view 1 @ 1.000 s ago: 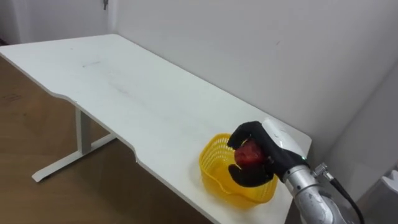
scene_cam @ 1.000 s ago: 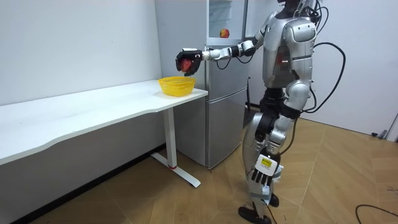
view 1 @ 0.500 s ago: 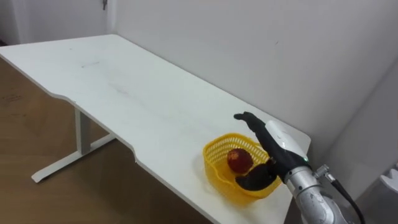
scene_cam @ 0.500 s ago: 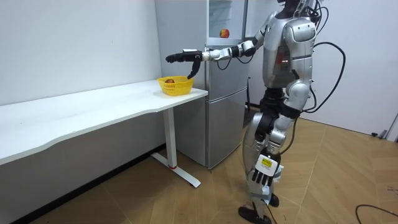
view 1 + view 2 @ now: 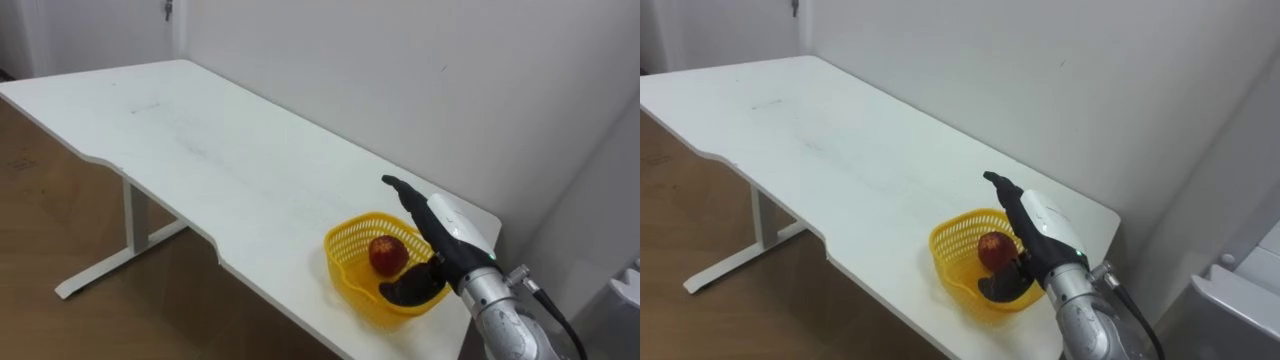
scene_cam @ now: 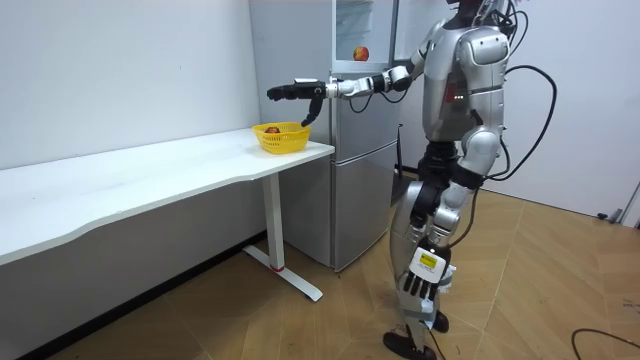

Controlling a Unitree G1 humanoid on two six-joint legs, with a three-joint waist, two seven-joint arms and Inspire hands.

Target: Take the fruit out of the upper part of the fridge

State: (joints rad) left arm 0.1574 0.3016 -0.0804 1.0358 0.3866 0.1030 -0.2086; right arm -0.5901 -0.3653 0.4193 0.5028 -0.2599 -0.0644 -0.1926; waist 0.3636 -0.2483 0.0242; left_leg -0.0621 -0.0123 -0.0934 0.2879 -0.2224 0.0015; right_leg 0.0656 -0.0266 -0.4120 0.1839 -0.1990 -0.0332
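Yellow basket (image 5: 338, 268) w/ apple (image 5: 386, 254) inside — right hand (image 5: 447, 232) spread open above.

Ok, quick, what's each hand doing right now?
Right hand: open, empty, above the yellow basket with the apple in it.
Left hand: cannot be told.

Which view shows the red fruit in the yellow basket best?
The left eye view: the red fruit lies whole in the yellow basket, clear of the open right hand. The right eye view has it close against that hand; the room view gives just a red speck.
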